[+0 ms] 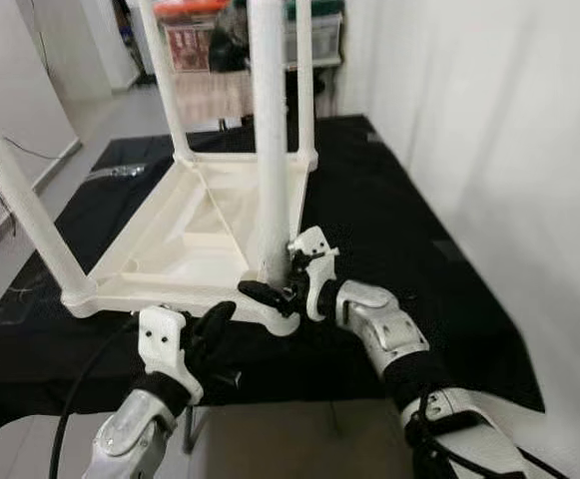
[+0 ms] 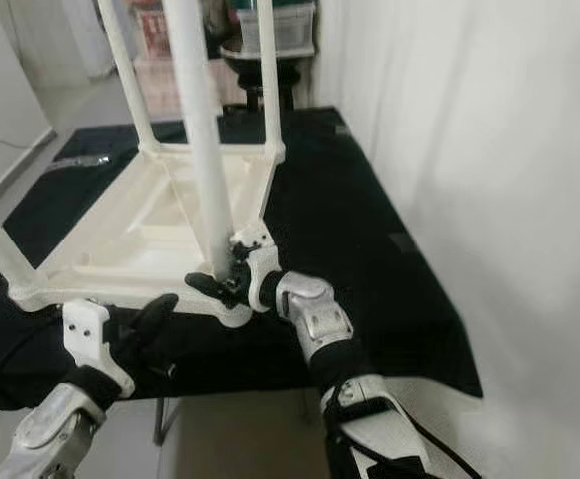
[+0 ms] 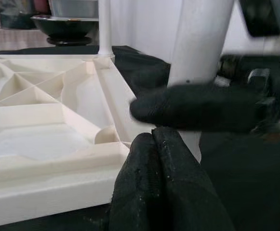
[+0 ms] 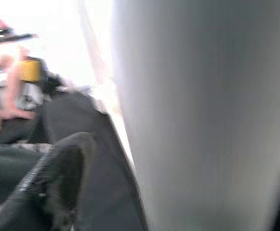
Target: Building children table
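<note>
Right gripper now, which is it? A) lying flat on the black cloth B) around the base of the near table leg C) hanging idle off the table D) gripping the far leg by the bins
B: the right gripper has its black fingers on either side of the near leg just above the corner of the upturned white tabletop, while the left gripper sits shut just to the left of that corner.

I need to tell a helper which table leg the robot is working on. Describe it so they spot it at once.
On the black cloth lies an upside-down white tabletop with four legs pointing up. The one you want is the nearest leg, at the corner closest to the robot; unlike the others, the right gripper clasps its base.
</note>
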You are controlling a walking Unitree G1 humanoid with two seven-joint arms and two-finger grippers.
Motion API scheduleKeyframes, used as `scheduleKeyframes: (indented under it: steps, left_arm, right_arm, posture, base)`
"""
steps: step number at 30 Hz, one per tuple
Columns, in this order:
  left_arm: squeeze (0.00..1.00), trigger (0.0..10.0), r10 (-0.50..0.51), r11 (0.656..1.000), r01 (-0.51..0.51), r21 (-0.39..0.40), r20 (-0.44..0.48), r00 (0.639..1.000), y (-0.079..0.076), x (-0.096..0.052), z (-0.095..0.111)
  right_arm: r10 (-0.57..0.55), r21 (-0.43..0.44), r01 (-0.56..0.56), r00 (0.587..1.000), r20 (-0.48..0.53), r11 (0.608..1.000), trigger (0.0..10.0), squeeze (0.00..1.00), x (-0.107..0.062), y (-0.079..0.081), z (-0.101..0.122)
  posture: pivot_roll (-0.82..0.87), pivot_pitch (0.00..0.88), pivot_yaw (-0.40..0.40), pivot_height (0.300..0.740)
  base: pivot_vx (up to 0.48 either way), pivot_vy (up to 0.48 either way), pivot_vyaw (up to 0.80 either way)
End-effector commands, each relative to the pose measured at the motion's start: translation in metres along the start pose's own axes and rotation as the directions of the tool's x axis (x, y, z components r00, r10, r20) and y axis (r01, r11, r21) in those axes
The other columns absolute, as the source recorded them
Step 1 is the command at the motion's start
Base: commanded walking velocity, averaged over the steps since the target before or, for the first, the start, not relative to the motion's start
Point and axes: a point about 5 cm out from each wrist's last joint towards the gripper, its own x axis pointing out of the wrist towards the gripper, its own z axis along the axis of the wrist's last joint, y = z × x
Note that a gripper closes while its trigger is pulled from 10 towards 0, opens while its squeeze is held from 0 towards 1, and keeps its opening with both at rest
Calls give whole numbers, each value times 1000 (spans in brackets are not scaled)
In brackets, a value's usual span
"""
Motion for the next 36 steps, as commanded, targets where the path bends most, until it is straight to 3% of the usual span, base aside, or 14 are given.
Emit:
scheduleKeyframes:
  steps: [1,7,10,11,12,13,24,30,31,32,33,34,35,36]
  left_arm:
    - [0,10000,0,1000,0,-4,-23,1000,1,-1,-4]
    - [0,10000,2,1000,-3,-6,-21,1000,0,-1,-4]
    - [0,10000,4,1000,-4,-6,-21,1000,0,-2,-4]
    - [0,10000,5,1000,-5,-7,-21,1000,-1,-2,-5]
    - [0,10000,5,1000,-5,-7,-21,1000,-1,-2,-5]
    - [0,10000,5,1000,-5,-7,-21,1000,-1,-2,-4]
    - [0,10000,2,1000,-2,-12,-20,1000,-2,-2,-4]
    - [0,10000,2,1000,-2,-12,-18,1000,-2,-2,-4]
    - [0,10000,2,1000,-3,-12,-18,1000,-1,-2,-4]
    - [0,10000,3,1000,-3,-10,-19,1000,-1,-3,-3]
    - [0,10000,3,1000,-3,-10,-19,1000,-1,-3,-3]
    - [0,10000,3,1000,-3,-9,-20,1000,0,-4,-3]
    - [0,10000,3,1000,-3,-9,-20,1000,0,-4,-3]
    - [0,10000,4,1000,-4,-8,-19,1000,2,-3,-2]
  right_arm:
    - [194,-102,-192,981,13,976,10000,0,-2,-2,28]
    - [376,-116,-380,925,-55,918,10000,0,-7,-13,46]
    - [354,-84,-358,933,-64,930,10000,0,-4,-18,47]
    - [321,-80,-327,944,-76,942,3216,0,-3,-20,46]
    - [298,-71,-304,951,-85,950,3216,0,-2,-22,43]
    - [293,-57,-298,952,-87,953,0,0,-2,-22,42]
    - [296,-41,-299,953,-62,953,0,0,-9,-26,38]
    - [192,-62,-192,981,2,979,0,0,-21,-38,39]
    - [150,-58,-149,989,17,987,0,0,-25,-40,37]
    - [-31,-13,32,996,82,999,0,0,-22,-41,30]
    - [-31,-13,32,996,82,999,0,0,-22,-41,30]
    - [-168,35,165,979,117,986,0,0,-22,-42,25]
    - [-168,35,165,979,117,986,0,0,-22,-42,25]
    - [-306,-23,307,951,51,951,0,0,-19,-23,-6]
  posture:
    - [-43,0,27,740]
    - [-28,0,20,740]
    - [-19,0,14,740]
    - [-17,0,12,740]
    - [-17,0,12,740]
    - [-18,0,12,740]
    - [-25,0,15,740]
    - [-34,0,20,740]
    - [-36,0,18,740]
    - [-39,0,12,740]
    - [-39,0,12,740]
    - [-45,2,13,740]
    - [-45,2,13,740]
    - [-57,15,28,740]
  base:
    - [0,0,0]
    - [0,0,0]
    - [0,0,0]
    - [0,0,0]
    - [0,0,0]
    - [0,0,0]
    - [0,0,0]
    - [0,0,0]
    - [0,0,0]
    - [0,0,0]
    - [0,0,0]
    - [0,0,0]
    - [0,0,0]
    - [0,0,0]
